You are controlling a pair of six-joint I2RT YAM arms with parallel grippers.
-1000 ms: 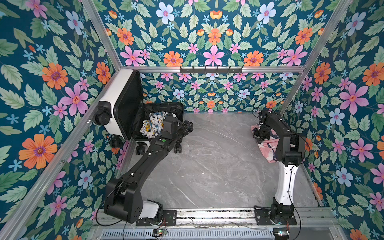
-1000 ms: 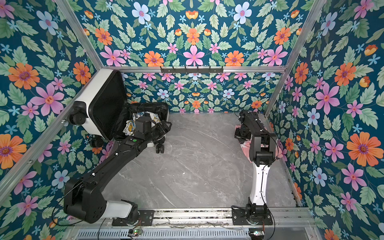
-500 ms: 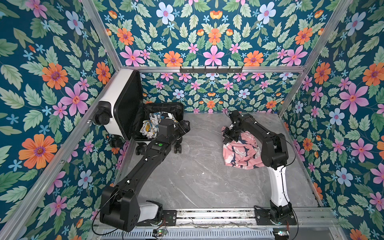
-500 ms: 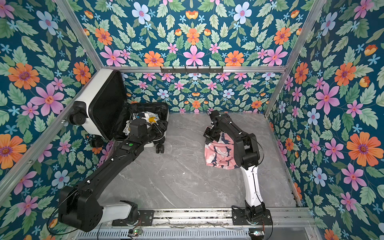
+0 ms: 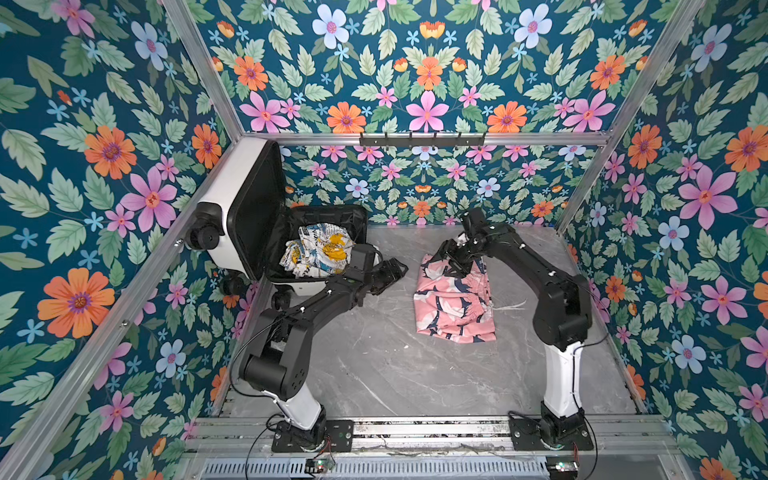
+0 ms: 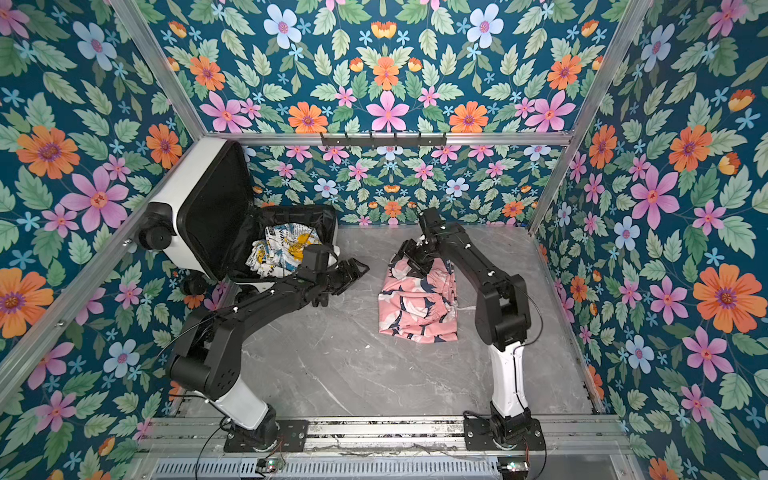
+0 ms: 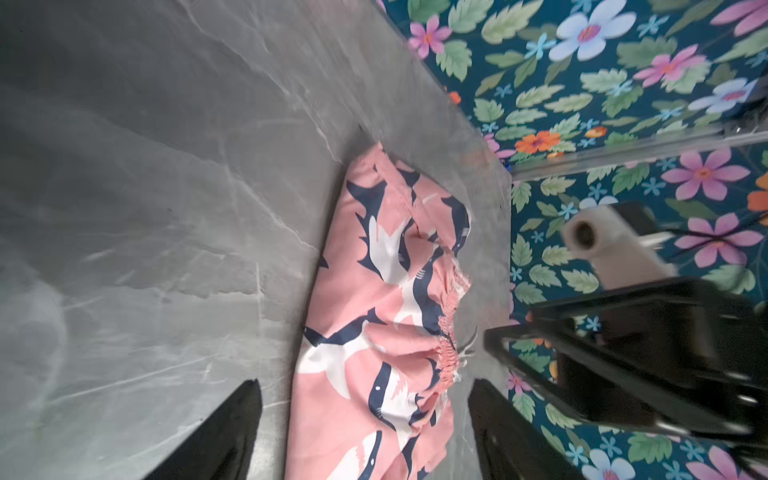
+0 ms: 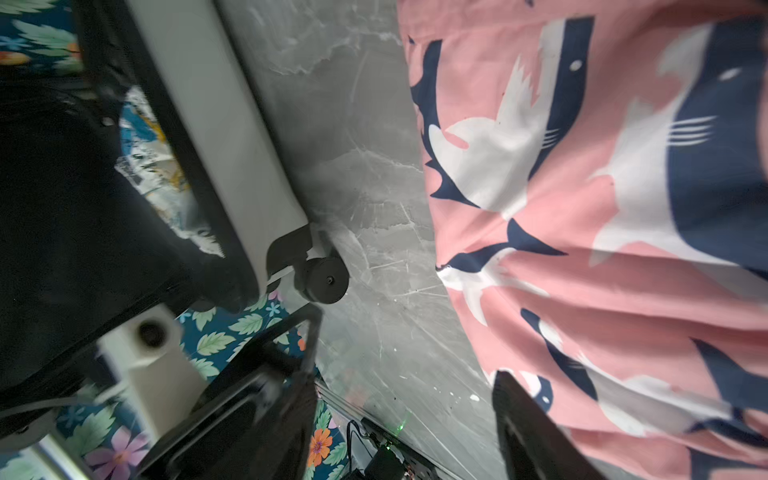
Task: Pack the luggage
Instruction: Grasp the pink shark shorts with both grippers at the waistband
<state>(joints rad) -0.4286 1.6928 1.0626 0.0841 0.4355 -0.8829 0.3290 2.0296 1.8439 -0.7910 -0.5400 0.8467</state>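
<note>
**Shorts parked mid-table, both grippers open**

In both top views the luggage (image 5: 239,183) (image 6: 216,208) sits open in the back-left corner. Its lid leans upright against the wall, which leaves the black-lined base reachable. A crumpled printed garment (image 5: 320,253) already lies inside. The pink shark-print shorts (image 5: 453,299) (image 6: 415,303) lie on the grey tabletop (image 5: 374,374), apart from the case. The right gripper (image 5: 454,262) (image 6: 415,259) hovers at their far corner, and the left gripper (image 5: 390,270) (image 6: 353,268) hangs near the case's front edge, pointing at them.

In the left wrist view, the left gripper (image 7: 365,386) has its jaws spread wide and empty. It faces the shorts (image 7: 386,291), probably lined up to take them.

In the right wrist view, the right gripper (image 8: 407,345) is also parted, one finger over the cloth (image 8: 582,208) but not pinching it. The case (image 8: 228,145) lies beyond, on the left arm's side, but both grippers look set to grasp the shorts together.
</note>
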